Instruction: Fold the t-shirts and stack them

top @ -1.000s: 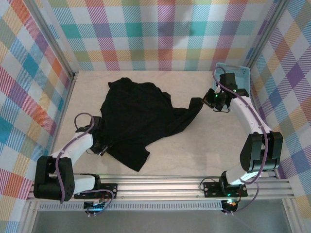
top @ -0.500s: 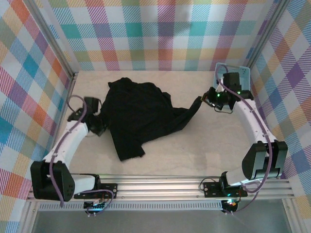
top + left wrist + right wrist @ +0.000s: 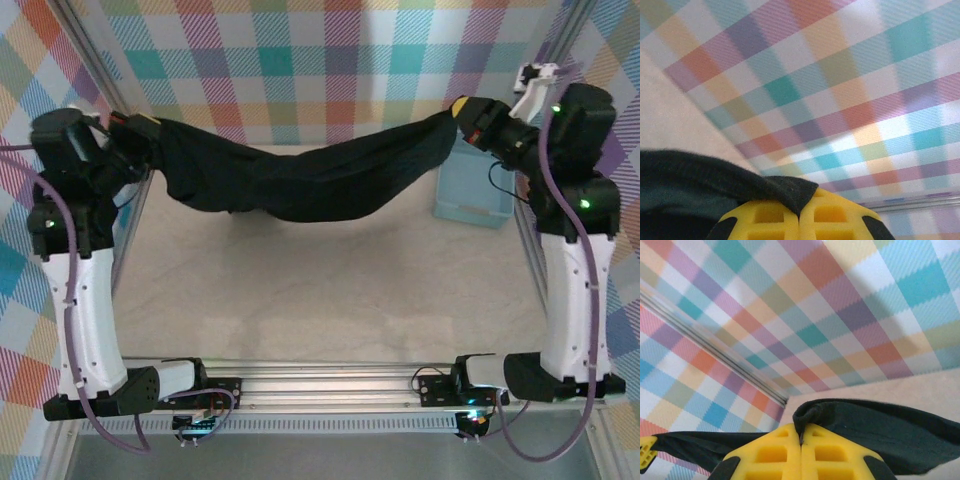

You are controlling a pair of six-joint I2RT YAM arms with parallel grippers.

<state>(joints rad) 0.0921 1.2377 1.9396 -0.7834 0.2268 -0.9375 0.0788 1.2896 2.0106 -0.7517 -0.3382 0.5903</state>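
A black t-shirt (image 3: 310, 185) hangs stretched in the air between both raised arms, sagging in the middle above the table. My left gripper (image 3: 135, 124) is shut on its left end, high at the back left. My right gripper (image 3: 466, 108) is shut on its right end, high at the back right. In the left wrist view the yellow fingers (image 3: 765, 217) are pressed together with a corner of the black cloth (image 3: 715, 170) pinched between them. In the right wrist view my gripper (image 3: 800, 436) pinches a bunched fold of the t-shirt (image 3: 880, 430), which runs off toward the other arm.
A light-blue plastic basket (image 3: 470, 200) stands on the table at the back right, below the right gripper. The beige tabletop (image 3: 320, 290) lies under the hanging cloth. Plaid walls (image 3: 330, 60) enclose the back and both sides.
Both arms have risen from the table and swung apart, lifting the t-shirt off the surface and stretching it between them. The left gripper closed on the cloth; the basket is now uncovered.
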